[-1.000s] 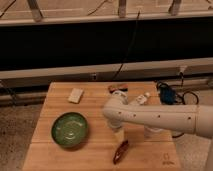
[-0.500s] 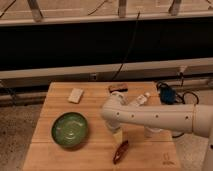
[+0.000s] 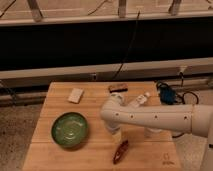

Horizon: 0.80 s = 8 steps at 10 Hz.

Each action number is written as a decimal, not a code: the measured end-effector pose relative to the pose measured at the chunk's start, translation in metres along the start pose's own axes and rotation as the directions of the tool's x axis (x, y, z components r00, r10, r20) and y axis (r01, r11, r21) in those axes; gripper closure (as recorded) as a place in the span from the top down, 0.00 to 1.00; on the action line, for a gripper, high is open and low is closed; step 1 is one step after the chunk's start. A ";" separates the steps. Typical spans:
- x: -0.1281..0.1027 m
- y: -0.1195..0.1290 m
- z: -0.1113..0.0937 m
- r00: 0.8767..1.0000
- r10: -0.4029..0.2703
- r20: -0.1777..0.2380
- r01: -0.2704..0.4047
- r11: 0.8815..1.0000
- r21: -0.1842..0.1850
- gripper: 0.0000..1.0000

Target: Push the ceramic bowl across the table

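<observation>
The ceramic bowl is round, glossy green with a darker rim, and sits on the left front part of the wooden table. My white arm reaches in from the right across the table's middle. My gripper hangs down from the arm's left end, just right of the bowl and apart from it by a small gap. The gripper's tip shows below the arm.
A pale block lies at the back left. A small dark object is at the back middle, and a lying plastic bottle is at the back right. A reddish-brown object lies near the front edge. A blue item with cables sits off the right edge.
The arm's left end has shifted very slightly left and down toward the bowl. The bowl has not moved.
</observation>
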 end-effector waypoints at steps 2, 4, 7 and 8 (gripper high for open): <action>-0.002 0.001 0.002 1.000 -0.010 0.001 0.010 1.000 -0.003 0.53; -0.002 0.003 0.003 1.000 -0.018 0.006 0.018 1.000 -0.006 0.35; -0.006 -0.007 0.010 0.999 -0.048 0.022 0.049 0.999 -0.015 0.08; -0.008 -0.008 0.014 0.998 -0.065 0.023 0.065 0.998 -0.023 0.04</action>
